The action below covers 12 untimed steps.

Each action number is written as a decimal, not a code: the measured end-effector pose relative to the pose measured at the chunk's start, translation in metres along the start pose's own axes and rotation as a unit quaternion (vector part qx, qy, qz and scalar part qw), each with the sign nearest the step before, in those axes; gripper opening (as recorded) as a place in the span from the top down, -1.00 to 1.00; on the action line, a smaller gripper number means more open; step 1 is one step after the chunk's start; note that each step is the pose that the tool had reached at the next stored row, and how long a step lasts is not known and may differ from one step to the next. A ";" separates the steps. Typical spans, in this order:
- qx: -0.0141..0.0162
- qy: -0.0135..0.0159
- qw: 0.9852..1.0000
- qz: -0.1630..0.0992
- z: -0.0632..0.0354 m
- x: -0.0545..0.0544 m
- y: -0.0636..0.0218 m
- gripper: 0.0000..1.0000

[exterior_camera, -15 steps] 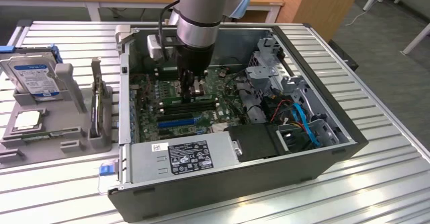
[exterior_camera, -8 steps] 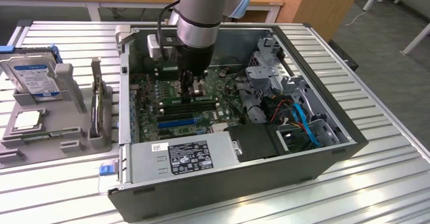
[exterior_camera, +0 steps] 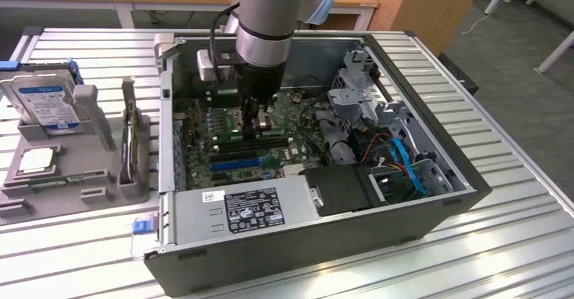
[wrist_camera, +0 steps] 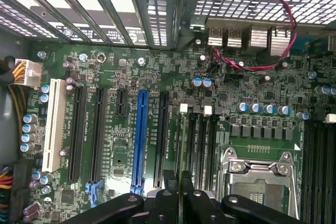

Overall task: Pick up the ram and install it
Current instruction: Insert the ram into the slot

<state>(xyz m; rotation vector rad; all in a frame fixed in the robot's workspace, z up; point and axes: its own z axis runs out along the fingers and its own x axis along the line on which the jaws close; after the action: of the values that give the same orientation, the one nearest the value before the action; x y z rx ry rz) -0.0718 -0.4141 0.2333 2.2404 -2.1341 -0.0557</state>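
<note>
a ribbed metal table [exterior_camera: 520, 198] carries an open computer case [exterior_camera: 359, 245], and the arm [exterior_camera: 269, 23] reaches down into it from above. on the floor of the case lies the green main board [wrist_camera: 121, 145]. on the exterior view's left, just beside the case, a grey holder [exterior_camera: 63, 203] stands on the table with a blue-labelled hard drive [exterior_camera: 45, 101] upright in it. the gripper [exterior_camera: 258, 121] hangs low over the board, near the black memory slots [wrist_camera: 202, 140] and the metal socket frame [wrist_camera: 257, 174]; whether it is clenched on something or released i cannot tell. in the holder a square silver chip [exterior_camera: 36, 159] lies flat, and just beside it lies a thin green strip that, as far as i can make out, is another stick, not the ram stick [exterior_camera: 64, 179] at the gripper's fingers. the danger, i think, is in the narrow places. the gripper is deep between the case walls, so a sideways move could strike a wall or scrape the board parts. the ram stick stands at the memory slots, so a push a little off could set the stick crooked, and a crooked stick would jam in a slot instead of seating.
</note>
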 end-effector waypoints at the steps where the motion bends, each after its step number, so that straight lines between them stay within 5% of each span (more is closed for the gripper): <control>1: 0.000 0.000 1.000 0.000 0.0000 0.000 0.0000 0.73; 12: 0.000 0.000 1.000 0.000 0.0002 0.000 0.0002 0.73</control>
<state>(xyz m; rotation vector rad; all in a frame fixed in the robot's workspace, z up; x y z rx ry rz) -0.0721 -0.4141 0.2332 2.2402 -2.1346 -0.0555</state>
